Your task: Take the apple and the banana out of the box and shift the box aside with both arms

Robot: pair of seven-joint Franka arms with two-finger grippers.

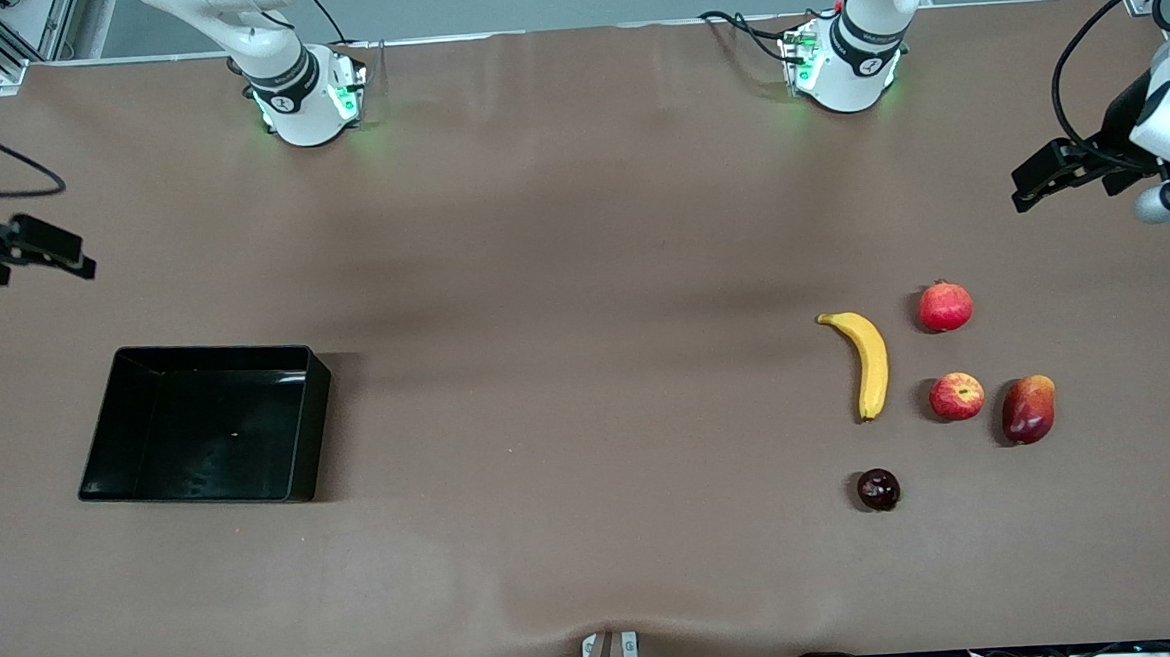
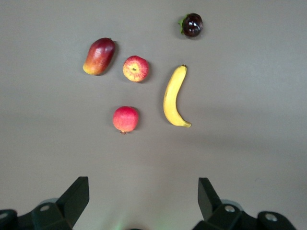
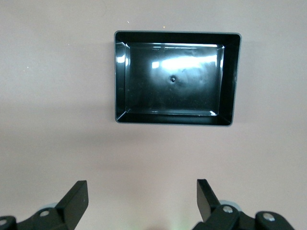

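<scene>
The right gripper point(image 1: 81, 265) hangs with fingers apart over the bench point(image 1: 567, 369) near the empty black tray point(image 1: 112, 483). At the other end, banana point(image 1: 870, 359) and apple point(image 1: 956, 396) lie apart beneath the left gripper point(image 1: 1024, 195), also spread open.

You had nothing legible to read anywhere in these views. The dark bands on the two arm bases point(image 1: 284, 89) point(image 1: 869, 53) carried a small white round mark each, too small to make out. The black tray point(image 1: 101, 464) and the fruits bore no label or number that could be read.
</scene>
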